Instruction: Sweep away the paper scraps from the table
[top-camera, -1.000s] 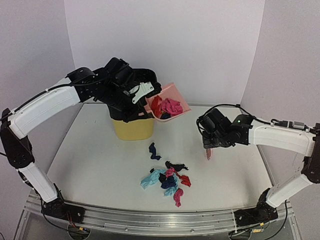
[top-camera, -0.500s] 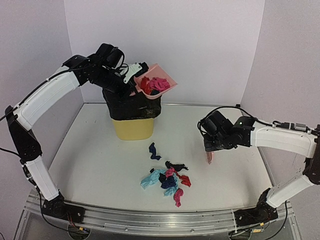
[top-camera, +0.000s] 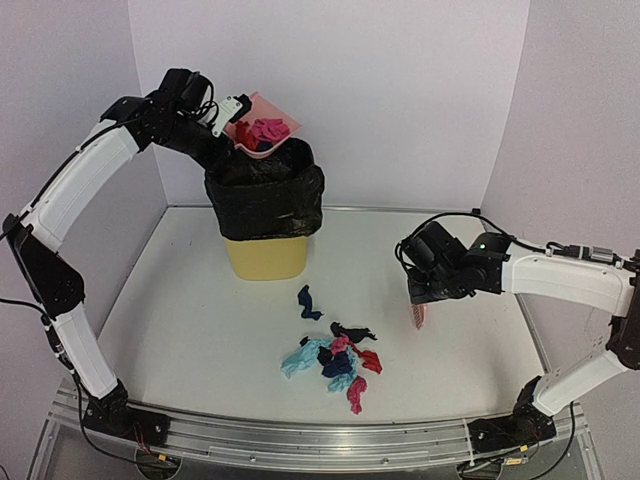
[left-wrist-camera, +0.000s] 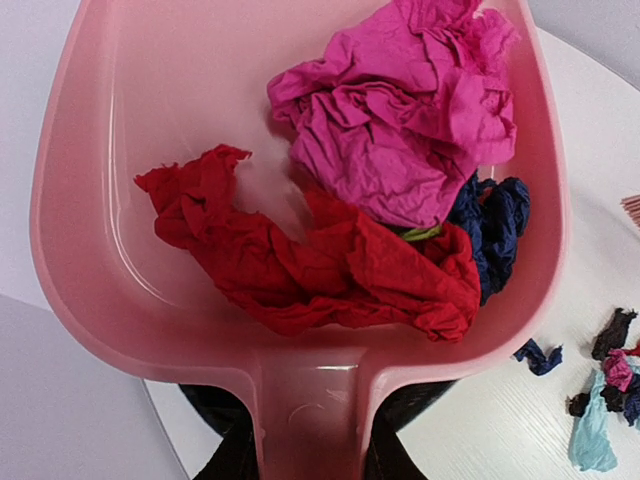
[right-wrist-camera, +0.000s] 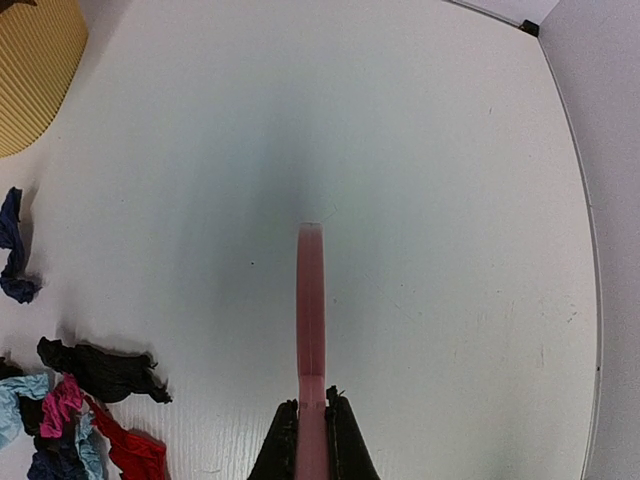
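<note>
Fingers (right-wrist-camera: 284, 445) of the right gripper (right-wrist-camera: 311, 408) are pinched tight on the pink hand brush (right-wrist-camera: 311, 300), seen edge-on, which points down at the white table (top-camera: 180, 300) well to the right of the yellow bin (top-camera: 265, 258). The left gripper (top-camera: 232, 108) is clamped on the handle of the pink dustpan (left-wrist-camera: 150, 100), holding it over the back-left rim of the bin's black liner (top-camera: 265, 195). Magenta (left-wrist-camera: 400, 120), red (left-wrist-camera: 330, 265) and navy (left-wrist-camera: 495, 225) paper wads lie in the pan. More paper scraps (top-camera: 335, 365) sit heaped on the table in front of the bin, toward the front rail. One navy scrap (top-camera: 308, 302) lies alone between the bin and that heap.
</note>
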